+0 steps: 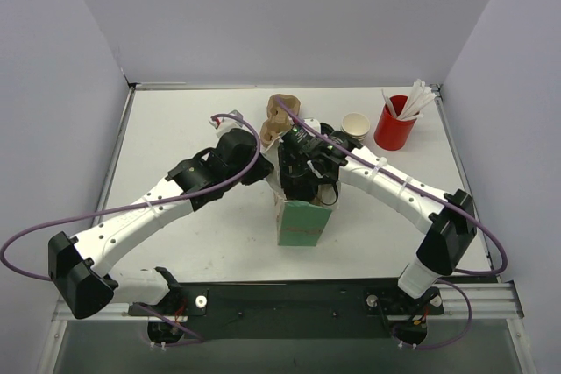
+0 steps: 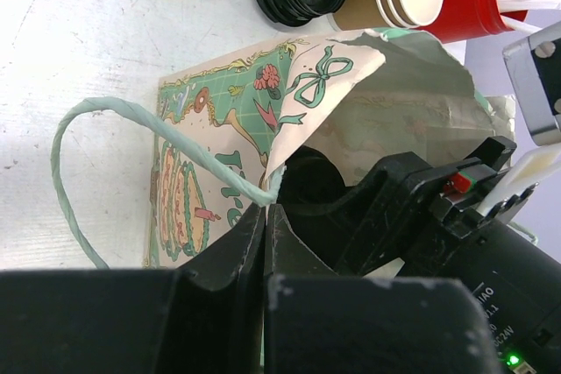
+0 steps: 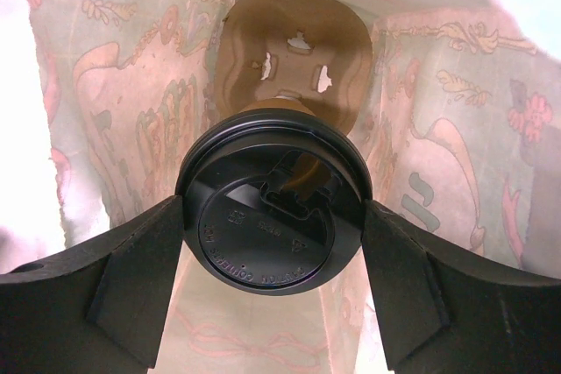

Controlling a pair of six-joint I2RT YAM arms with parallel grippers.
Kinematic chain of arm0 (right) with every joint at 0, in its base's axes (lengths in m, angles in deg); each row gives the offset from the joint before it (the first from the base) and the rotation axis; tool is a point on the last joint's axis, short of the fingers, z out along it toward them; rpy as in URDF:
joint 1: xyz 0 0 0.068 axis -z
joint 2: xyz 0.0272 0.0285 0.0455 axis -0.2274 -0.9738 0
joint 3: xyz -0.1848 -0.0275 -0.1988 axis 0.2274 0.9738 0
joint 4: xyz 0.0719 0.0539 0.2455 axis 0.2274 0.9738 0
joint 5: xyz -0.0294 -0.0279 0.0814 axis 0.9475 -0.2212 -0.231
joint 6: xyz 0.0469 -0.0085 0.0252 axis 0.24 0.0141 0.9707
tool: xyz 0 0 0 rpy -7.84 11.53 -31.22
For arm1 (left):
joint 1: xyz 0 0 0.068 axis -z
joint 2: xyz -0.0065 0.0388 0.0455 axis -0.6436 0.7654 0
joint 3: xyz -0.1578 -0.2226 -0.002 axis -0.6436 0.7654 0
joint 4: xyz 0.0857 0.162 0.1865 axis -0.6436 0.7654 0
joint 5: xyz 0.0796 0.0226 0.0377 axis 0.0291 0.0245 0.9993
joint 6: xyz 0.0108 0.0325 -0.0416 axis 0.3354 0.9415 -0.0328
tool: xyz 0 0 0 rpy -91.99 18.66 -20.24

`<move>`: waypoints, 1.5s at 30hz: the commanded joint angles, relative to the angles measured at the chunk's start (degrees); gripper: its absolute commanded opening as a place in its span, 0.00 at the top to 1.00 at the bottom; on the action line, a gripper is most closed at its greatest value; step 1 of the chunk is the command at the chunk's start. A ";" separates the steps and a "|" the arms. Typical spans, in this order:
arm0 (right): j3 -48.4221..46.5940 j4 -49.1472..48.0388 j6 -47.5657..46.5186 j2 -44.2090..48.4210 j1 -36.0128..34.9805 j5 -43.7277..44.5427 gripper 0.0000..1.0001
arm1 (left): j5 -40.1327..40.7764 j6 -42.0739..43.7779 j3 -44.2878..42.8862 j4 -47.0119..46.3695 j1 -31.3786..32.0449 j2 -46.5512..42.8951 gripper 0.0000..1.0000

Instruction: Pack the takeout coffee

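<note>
1. Two tools on one job: judged the step as lowering the takeout coffee (image 3: 263, 247) into the paper bag (image 2: 219, 120), with no release yet.
2. Found the right tool (image 3: 273, 216) spread wide around the black lid (image 3: 219, 181), with fingers (image 3: 149, 260) at 9 and 3 o'clock of it, gripping the cup between the bag's printed walls.
3. Saw the brown cup carrier inside the bag beyond the lid at 12 o'clock; could not tell contact from clearance there.
4. Found the left tool (image 2: 266, 212) pinched narrow on the bag's rim, right at the joint of the green handle (image 2: 114, 111), holding the mouth open.
5. Placed the bag mid-worktop (image 1: 175, 129) in the top view, with the lidless cups (image 1: 355, 124) at 1 o'clock of it and the red cup (image 1: 394, 129) between 1 and 2 o'clock.
6. Judged the next move to call for a straight descent to a seat in the cup carrier, then spreading the fingers and lifting clear without snagging paper.
</note>
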 commanded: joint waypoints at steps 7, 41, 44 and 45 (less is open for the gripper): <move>0.18 1.40 -1.03 0.88 -0.40 -1.23 0.48 | 2.10 -2.29 0.59 -2.39 0.24 -1.64 1.00; -2.55 1.84 -0.77 -6.94 1.97 0.70 0.49 | -0.45 0.87 1.64 -5.20 0.15 -2.87 1.00; -2.73 1.48 -0.85 -7.56 1.97 1.14 0.49 | -1.24 2.54 1.12 -5.38 0.24 -3.14 1.00; -2.73 1.22 -0.94 -7.73 1.97 1.14 0.49 | -1.41 3.15 0.94 -5.46 0.24 -3.22 1.00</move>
